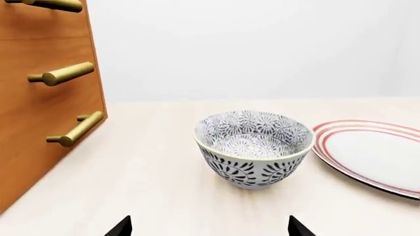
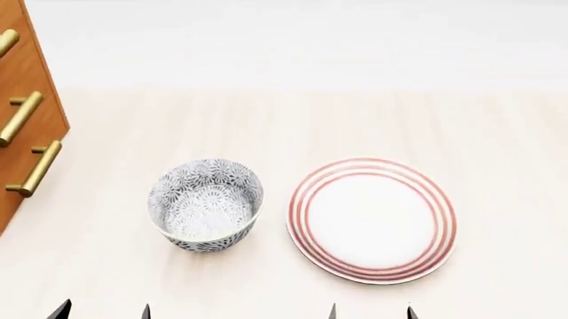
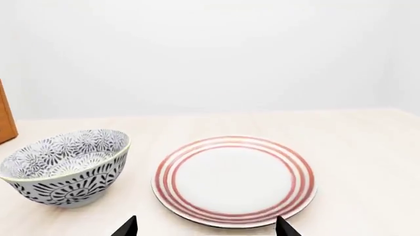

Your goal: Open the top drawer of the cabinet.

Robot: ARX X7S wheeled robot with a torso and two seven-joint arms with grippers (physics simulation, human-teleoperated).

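The orange-brown cabinet (image 2: 26,100) stands at the table's far left, also in the left wrist view (image 1: 39,98). Its top drawer (image 1: 33,22) is shut, its brass handle (image 1: 56,5) cut by the frame edge; the head view shows that handle (image 2: 5,41) at the left border. The two drawers beneath look shut too. My left gripper (image 1: 210,227) is open and empty, low over the table near the front edge (image 2: 103,311), well right of the cabinet. My right gripper (image 3: 204,228) is open and empty, in front of the plate (image 2: 372,311).
A blue-patterned bowl (image 2: 206,203) stands just ahead of my left gripper, also in the left wrist view (image 1: 253,147). A white plate with red rings (image 2: 371,219) lies to its right. The pale wooden table (image 2: 310,119) runs back to a white wall.
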